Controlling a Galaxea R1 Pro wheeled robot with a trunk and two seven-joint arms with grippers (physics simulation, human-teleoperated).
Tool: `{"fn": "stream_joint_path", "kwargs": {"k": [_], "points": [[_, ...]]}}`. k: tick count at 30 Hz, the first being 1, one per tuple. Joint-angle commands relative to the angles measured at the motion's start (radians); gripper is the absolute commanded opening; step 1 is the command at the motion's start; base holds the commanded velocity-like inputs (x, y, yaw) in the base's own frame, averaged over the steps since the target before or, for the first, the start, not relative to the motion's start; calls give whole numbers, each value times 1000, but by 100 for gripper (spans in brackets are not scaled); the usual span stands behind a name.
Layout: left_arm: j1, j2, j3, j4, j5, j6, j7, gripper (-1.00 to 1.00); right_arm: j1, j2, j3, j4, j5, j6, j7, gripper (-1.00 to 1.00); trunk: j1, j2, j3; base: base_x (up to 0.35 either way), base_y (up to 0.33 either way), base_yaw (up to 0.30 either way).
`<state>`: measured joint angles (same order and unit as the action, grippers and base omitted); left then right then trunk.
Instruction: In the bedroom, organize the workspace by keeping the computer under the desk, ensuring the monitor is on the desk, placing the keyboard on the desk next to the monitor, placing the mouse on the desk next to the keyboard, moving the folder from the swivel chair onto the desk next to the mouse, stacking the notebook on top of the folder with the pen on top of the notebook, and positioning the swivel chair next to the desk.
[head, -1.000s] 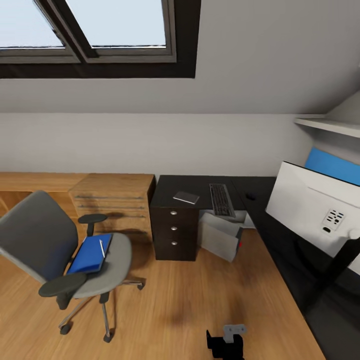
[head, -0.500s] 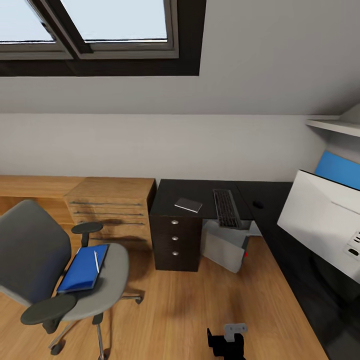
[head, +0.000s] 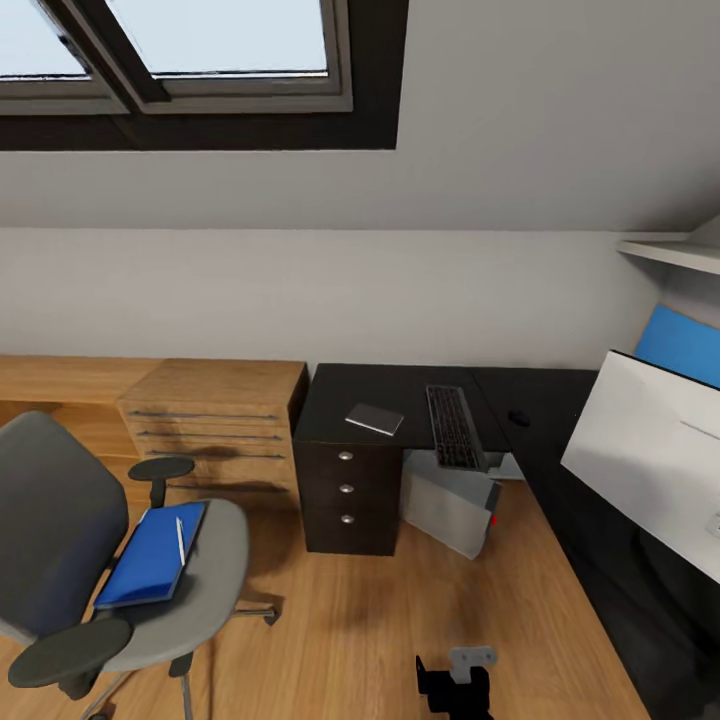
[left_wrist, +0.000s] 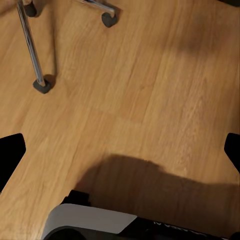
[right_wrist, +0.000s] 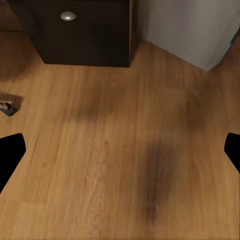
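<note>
On the black worktop (head: 400, 385) lie the notebook (head: 375, 418) and keyboard (head: 455, 427); the folder (head: 150, 553) rests on the swivel chair (head: 95, 560). Both claws, left (left_wrist: 120, 155) and right (right_wrist: 120, 155), stand apart.

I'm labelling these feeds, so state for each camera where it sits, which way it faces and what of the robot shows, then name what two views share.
Head view: high on the robot, facing forward and down at the desk, swivel chair and window; a dark part of the robot shows at the bottom edge.
Left wrist view: on the left arm, facing down at the wooden floor and chair casters; fingertips at the edges.
Right wrist view: on the right arm, facing the floor, desk drawers and computer; fingertips at the edges.
Shared: right wrist and head views both show the drawers and computer.
</note>
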<state>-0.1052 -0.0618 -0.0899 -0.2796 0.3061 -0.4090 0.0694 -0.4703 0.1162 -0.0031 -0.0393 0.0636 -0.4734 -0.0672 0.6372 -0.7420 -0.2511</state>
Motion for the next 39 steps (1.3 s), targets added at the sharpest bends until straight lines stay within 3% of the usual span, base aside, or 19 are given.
{"fn": "stream_joint_path", "kwargs": {"k": [1, 20, 35, 39], "points": [[-1, 0, -8, 0, 5, -4, 7, 100, -1, 0, 0, 1, 7, -2, -7, 100, 1, -1, -1, 242, -2, 0], [-1, -1, -8, 0, 4, -4, 7, 100, -1, -1, -1, 1, 6, -3, -7, 100, 1, -1, -1, 185, -17, 0], [-1, -1, -7, 0, 5, -4, 7, 100, -1, 1, -4, -7, 4, 2, -10, 100, 1, -1, -1, 23, 0, 0], [-1, -3, -7, 0, 5, -4, 7, 100, -3, -8, -9, -66, -3, 50, -29, 100, 1, -1, -1, 1, 0, 0]]}}
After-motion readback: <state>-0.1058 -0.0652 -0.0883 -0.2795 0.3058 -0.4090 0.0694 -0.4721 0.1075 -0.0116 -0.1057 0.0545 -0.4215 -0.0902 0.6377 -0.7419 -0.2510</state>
